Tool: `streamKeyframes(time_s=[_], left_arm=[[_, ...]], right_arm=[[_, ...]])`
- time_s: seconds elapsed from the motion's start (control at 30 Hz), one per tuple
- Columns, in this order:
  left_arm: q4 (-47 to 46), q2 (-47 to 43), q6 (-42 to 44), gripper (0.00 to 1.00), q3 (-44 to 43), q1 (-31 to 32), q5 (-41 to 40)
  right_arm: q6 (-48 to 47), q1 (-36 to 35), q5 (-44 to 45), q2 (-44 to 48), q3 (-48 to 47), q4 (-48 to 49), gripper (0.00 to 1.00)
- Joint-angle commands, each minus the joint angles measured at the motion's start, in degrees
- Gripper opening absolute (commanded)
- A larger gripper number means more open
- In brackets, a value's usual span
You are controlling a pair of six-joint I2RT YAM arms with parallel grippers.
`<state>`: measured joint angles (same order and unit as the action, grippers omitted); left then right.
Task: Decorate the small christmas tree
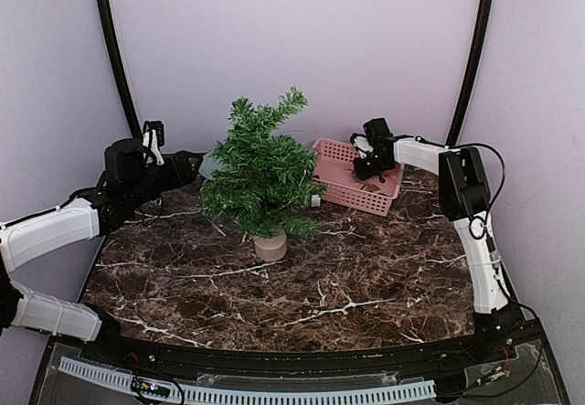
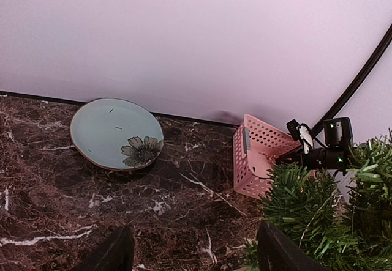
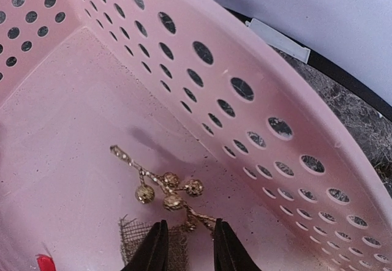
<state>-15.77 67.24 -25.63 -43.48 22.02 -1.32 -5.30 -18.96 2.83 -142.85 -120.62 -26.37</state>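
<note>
Mid-table on the dark, white-veined marble tabletop, the small christmas tree stands upright on its tan cylindrical base, bare of ornaments as far as the views show. To its left, your left gripper hangs above the marble with its jaws spread wide and nothing between them, facing a pale blue ceramic plate with a painted flower near the far wall.

Further back and to the right of the tree, your right gripper reaches down inside the pink perforated plastic basket. Its jaws are drawn narrow around the stem end of a gold glittered sprig with small round beads lying on the basket floor. Whether they actually pinch the stem cannot be told. A scrap of tan mesh and a bit of something red lie just beside the fingers.

You appear to be at the pick-up step, with no ornament yet on the tree. The next move likely calls for a firm pinch on that thin stem alone, free of the mesh. Then comes a straight lift over the basket wall and a carry across to the branches.
</note>
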Motion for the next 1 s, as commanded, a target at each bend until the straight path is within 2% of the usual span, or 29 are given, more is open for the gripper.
streamKeyframes(time_s=[0.0,0.3,0.67,0.83,0.87,0.97], left_arm=[[-1.61,0.23,0.76,0.71,-0.99,-0.31,-0.06],[-1.88,0.59,0.84,0.71,-1.15,-0.31,0.06],[-1.15,-1.01,1.78,0.7,-1.38,-0.31,0.58],[-0.63,-2.23,2.21,0.7,-1.43,-0.31,0.93],[-0.6,-2.31,2.28,0.7,-1.43,-0.31,0.95],[-0.51,-2.65,2.33,0.7,-1.53,-0.36,1.09]], right_arm=[[0.45,0.5,0.02,-1.5,-2.34,0.7,0.23],[0.12,0.51,-2.11,2.12,1.12,2.23,0.0],[0.16,0.59,-4.32,15.9,14.89,8.47,0.0],[0.74,1.02,-5.79,18.67,17.14,9.5,0.0],[1.38,1.36,-7.34,18.14,16.62,9.34,0.02],[4.07,2.37,-10.96,15.77,13.96,8.66,0.28]])
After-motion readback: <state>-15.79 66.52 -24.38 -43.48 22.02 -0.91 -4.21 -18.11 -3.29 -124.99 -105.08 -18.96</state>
